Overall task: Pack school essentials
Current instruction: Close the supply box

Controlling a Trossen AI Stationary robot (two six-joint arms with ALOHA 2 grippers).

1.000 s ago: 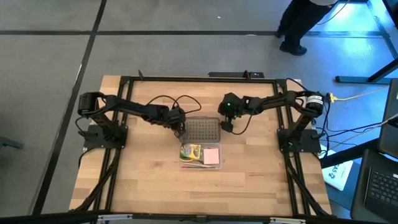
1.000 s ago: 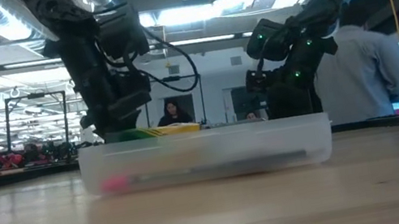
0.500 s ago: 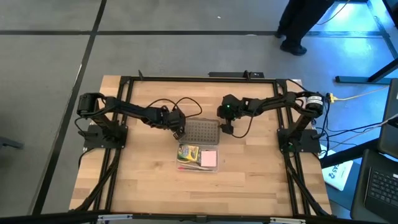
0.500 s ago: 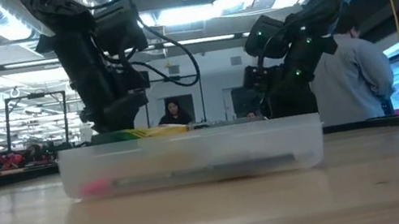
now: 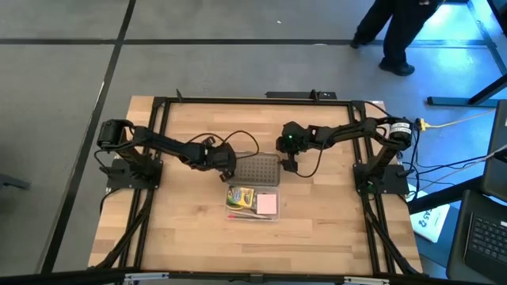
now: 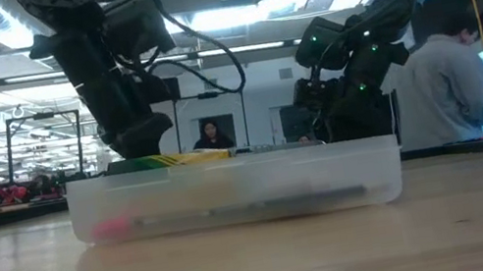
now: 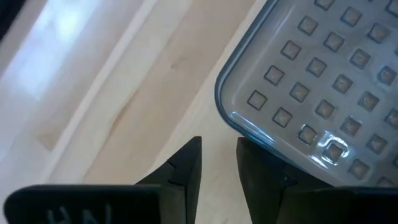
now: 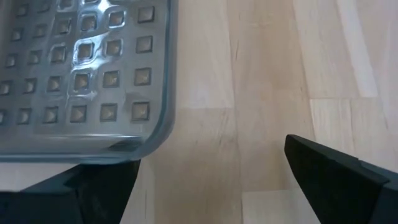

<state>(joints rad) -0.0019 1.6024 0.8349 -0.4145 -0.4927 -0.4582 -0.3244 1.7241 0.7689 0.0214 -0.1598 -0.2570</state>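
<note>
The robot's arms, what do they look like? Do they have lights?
Both arms are thin, black and jointed, with dark cables looping along them. The right arm shows a small green light near its end effector. The left arm shows none. The end effector fingers are black and flat.

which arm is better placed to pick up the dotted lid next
Probably the right. Its gripper is open beside the lid, one finger by a corner. The left gripper sits nearly closed off the opposite edge.
</note>
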